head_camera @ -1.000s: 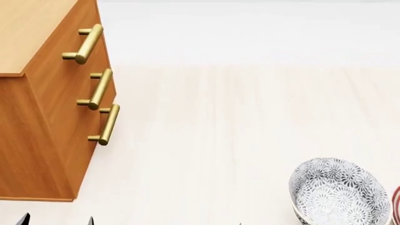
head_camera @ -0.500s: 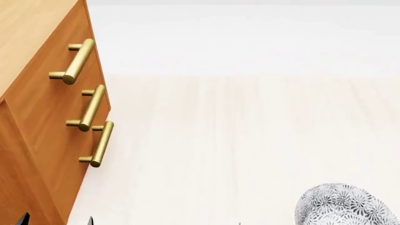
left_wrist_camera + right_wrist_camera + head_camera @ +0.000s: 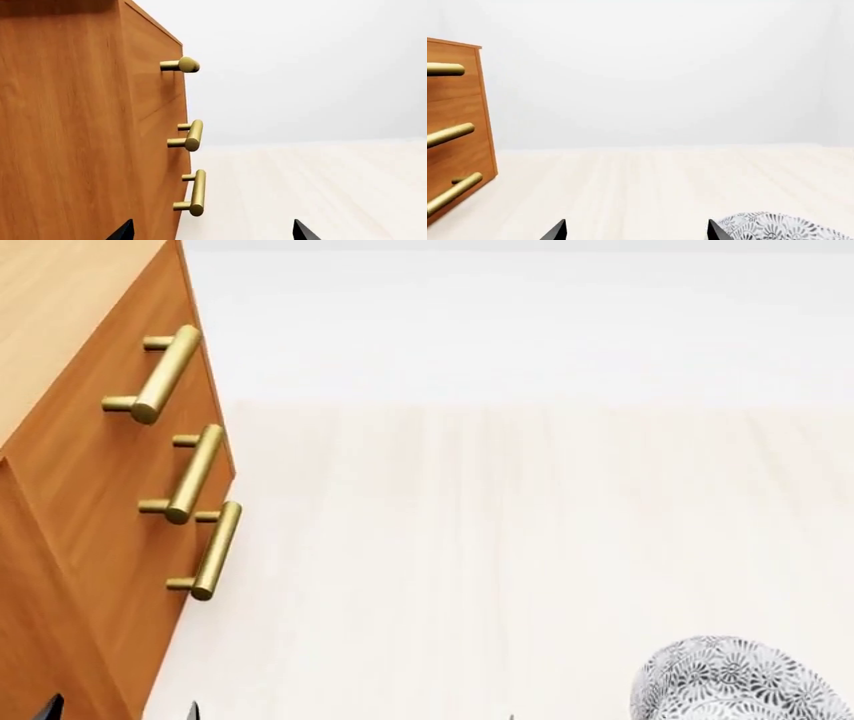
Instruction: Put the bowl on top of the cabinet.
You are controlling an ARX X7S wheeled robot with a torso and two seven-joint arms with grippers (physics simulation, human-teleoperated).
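- The bowl (image 3: 741, 680) sits nearest, on the pale floor at the robot's lower right, partly cut off by the head view's edge.
- It looks rigid, glazed and breakable, likely slippery; pinching its rim seems safest.
- The right gripper (image 3: 636, 231) hovers just beside it, tips spread wide, holding nothing.
- The left gripper (image 3: 212, 231) is likewise spread and empty.
- The cabinet (image 3: 80, 490) stands farther left.

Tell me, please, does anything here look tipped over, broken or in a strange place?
Nothing stands out. The cabinet stands upright with its three brass handles in place. The bowl sits on the pale surface, apart from the cabinet and only partly in view, with no visible damage or spill. Both claws seem to hold nothing.
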